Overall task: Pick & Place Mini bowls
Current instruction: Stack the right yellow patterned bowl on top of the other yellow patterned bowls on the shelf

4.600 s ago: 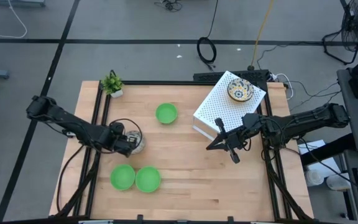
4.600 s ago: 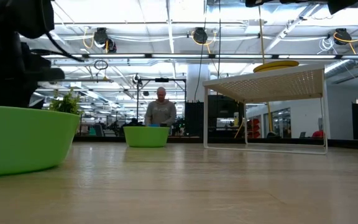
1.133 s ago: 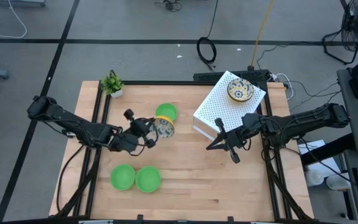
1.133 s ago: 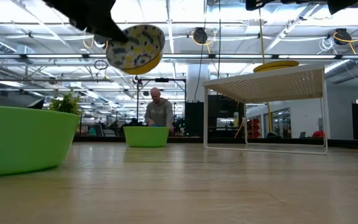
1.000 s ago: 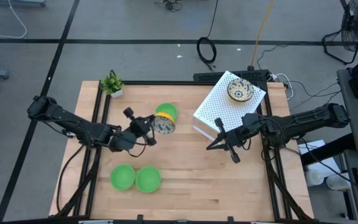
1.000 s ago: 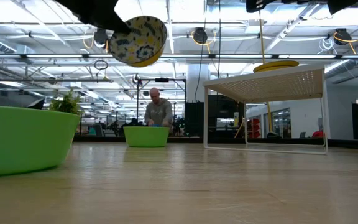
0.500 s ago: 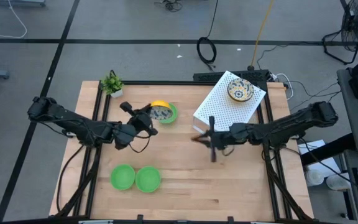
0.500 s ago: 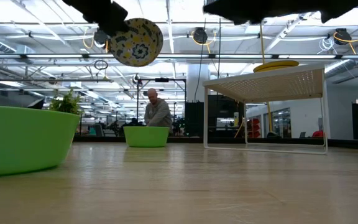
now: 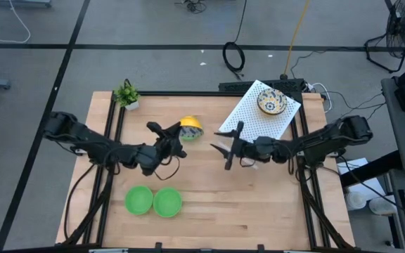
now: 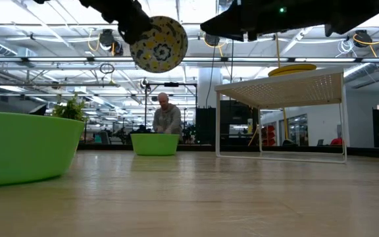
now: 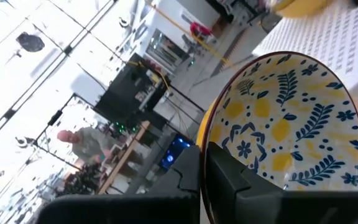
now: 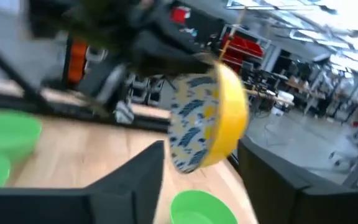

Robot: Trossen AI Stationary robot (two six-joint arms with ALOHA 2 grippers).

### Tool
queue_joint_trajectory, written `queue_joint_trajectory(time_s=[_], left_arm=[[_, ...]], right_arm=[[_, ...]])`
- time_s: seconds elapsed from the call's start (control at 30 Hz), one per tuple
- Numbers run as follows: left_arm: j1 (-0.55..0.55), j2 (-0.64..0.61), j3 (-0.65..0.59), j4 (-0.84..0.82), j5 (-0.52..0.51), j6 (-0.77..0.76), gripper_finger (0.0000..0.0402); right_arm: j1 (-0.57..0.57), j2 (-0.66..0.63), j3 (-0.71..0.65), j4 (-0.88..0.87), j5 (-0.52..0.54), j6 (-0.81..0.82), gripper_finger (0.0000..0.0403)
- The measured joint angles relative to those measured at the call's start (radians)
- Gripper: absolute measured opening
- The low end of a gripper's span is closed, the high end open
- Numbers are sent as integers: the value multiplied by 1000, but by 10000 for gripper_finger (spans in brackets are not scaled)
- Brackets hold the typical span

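My left gripper point(image 9: 177, 135) is shut on a cream bowl point(image 9: 190, 127) with blue and yellow flowers and a yellow outside, held high over the table's far middle and tipped on its side. Below it, a green bowl point(image 12: 197, 208) rests on the table, mostly hidden in the high view. My right gripper point(image 9: 221, 149) stands open just right of the held bowl point(image 12: 207, 121), its fingers apart from it. Two more green bowls point(image 9: 138, 199) point(image 9: 167, 202) sit side by side at the near left. Another patterned bowl point(image 9: 271, 102) sits on the white rack point(image 9: 252, 123). My left gripper pinches the bowl's rim point(image 11: 209, 140), one finger point(image 11: 232, 180) inside the bowl and one outside. It comes at the bowl from the table's left side. The bowl is lifted clear, tipped on its side with its inside toward the low camera point(image 10: 158, 44).
A small potted plant point(image 9: 126, 95) stands at the far left corner. The white perforated rack fills the far right. Black frame rails point(image 9: 111, 154) run along the table's left and right sides. A person point(image 10: 166, 118) shows in the room beyond the table.
My left gripper has carried the patterned bowl toward the table's right and far edge and tipped it further onto its side. My right gripper has swung toward the table's left, up to the held bowl, and has opened.
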Motion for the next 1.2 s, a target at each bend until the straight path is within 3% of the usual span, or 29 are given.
queue_joint_trajectory(time_s=[0.13, 0.27, 0.83, 0.97, 1.2], left_arm=[[-24, 4, 0, 63, -2, 57, 9], [-25, 5, 0, 86, -2, 78, 9], [-18, 5, 14, 110, 28, 80, 9], [-26, 5, 16, 105, 25, 67, 8], [-46, 5, 17, 107, 9, 37, 8]], right_arm=[[-34, 22, 0, 25, -3, 80, 233], [-52, 40, 0, 61, -82, 123, 242], [-107, 194, 95, 137, -100, 142, 234], [-120, 218, 119, 137, -47, 144, 231], [-137, 217, 125, 153, -20, 139, 194]])
